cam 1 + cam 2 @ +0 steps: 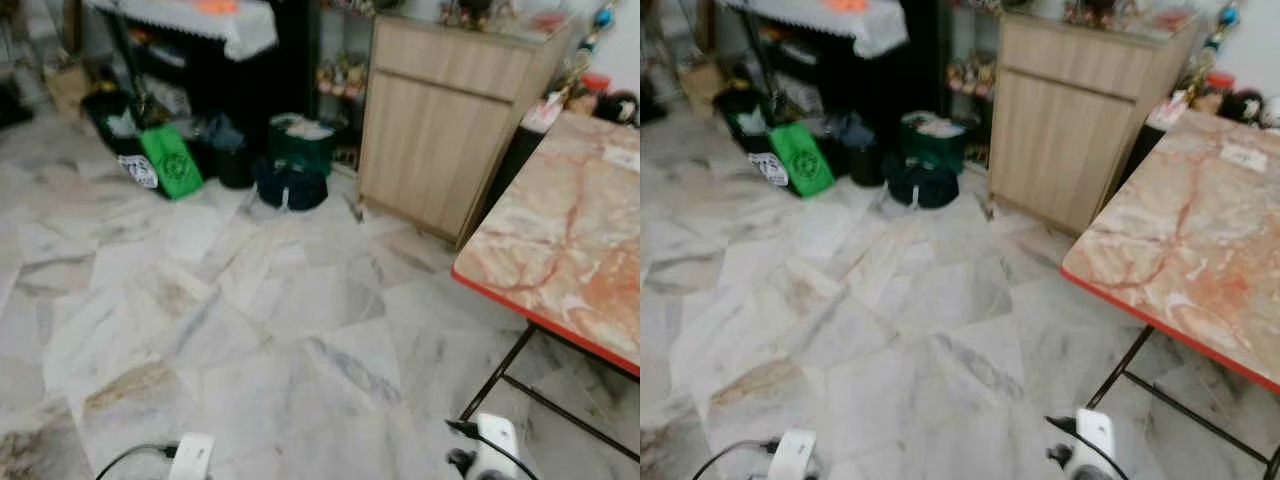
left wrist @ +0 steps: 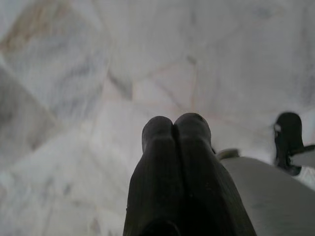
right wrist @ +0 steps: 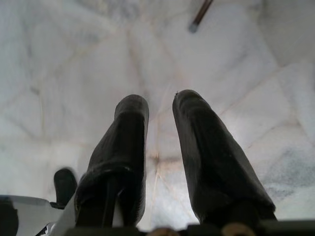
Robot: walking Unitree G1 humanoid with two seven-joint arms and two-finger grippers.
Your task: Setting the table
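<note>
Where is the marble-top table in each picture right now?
Left eye view: marble-top table on the right side, red edge facing the floor.
Right eye view: same table, right side, set slightly further left.
Left wrist view: not in it.
Right wrist view: cannot tell; a thin dark bar may be its leg.
Shared landmark: wooden cabinet, left of the table.

We see a pale marble-tiled floor spreading across the view. At one o'clock stands a light wooden cabinet. At eleven o'clock a green bag leans beside dark bags and a dark green bin, below a shelf draped with a white cloth.
</note>
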